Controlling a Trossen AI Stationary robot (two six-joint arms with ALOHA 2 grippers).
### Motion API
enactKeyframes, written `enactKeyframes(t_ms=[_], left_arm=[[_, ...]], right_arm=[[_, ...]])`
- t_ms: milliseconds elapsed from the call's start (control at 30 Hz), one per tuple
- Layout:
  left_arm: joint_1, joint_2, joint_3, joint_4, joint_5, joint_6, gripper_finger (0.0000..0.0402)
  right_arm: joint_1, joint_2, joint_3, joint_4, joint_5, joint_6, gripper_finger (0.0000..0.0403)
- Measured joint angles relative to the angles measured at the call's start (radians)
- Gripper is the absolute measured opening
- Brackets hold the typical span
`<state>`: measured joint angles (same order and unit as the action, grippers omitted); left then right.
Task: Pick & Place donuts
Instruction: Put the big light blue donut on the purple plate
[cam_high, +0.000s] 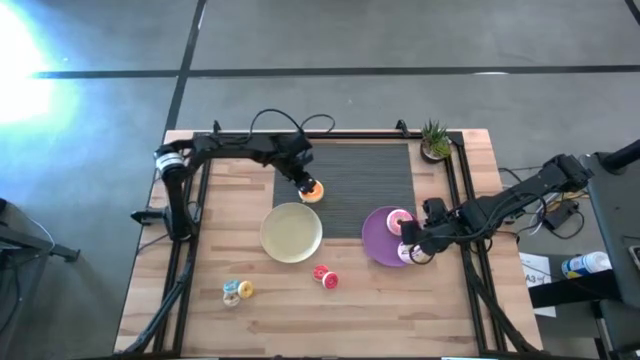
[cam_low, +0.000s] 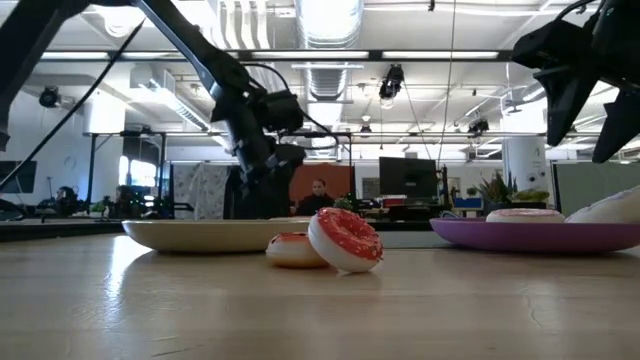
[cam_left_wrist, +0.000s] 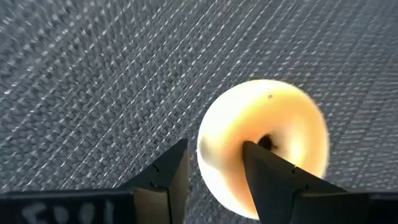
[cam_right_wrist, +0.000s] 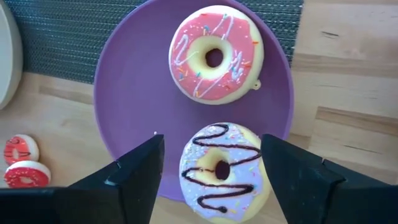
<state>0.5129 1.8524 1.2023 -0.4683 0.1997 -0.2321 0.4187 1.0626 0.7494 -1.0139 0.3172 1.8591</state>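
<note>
An orange-iced donut (cam_high: 312, 192) (cam_left_wrist: 261, 143) lies on the dark mat. My left gripper (cam_high: 304, 183) (cam_left_wrist: 214, 152) is over it, open: one finger at the donut's hole, the other just outside its rim. A pink donut (cam_high: 398, 220) (cam_right_wrist: 214, 55) lies flat on the purple plate and a whitish donut with dark drizzle (cam_high: 408, 252) (cam_right_wrist: 219, 169) rests tilted over its rim. My right gripper (cam_high: 416, 250) (cam_right_wrist: 211, 142) hangs open above the whitish donut, a finger on either side. Two red donuts (cam_high: 325, 276) (cam_low: 345, 240) and a yellow and teal pair (cam_high: 237, 291) rest on the wood. My left gripper comes at the orange donut from above, pointing down. One finger (cam_left_wrist: 261, 163) stands at the edge of the hole (cam_left_wrist: 268, 142); whether it touches the icing I cannot tell. A strip of mat shows between the other finger (cam_left_wrist: 177, 168) and the rim.
The pale-yellow plate (cam_high: 291, 232) (cam_low: 200, 235) sits between the mat and the near donuts. A small potted plant (cam_high: 434, 140) stands at the mat's far right corner. Bare wood lies along the near edge. A person shows in the room beyond the table (cam_low: 318, 195).
</note>
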Motion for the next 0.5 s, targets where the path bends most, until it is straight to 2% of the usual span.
enactKeyframes(t_ms=[333,500], left_arm=[[0.000,0.019,0.008,0.013,0.028,0.003,0.0126],[0.000,-0.017,0.008,0.024,0.074,0.022,0.0127]], right_arm=[[0.000,0.000,0.000,-0.001,0.000,0.000,0.0257],[0.000,0.001,0.000,-0.001,0.000,-0.001,0.0260]])
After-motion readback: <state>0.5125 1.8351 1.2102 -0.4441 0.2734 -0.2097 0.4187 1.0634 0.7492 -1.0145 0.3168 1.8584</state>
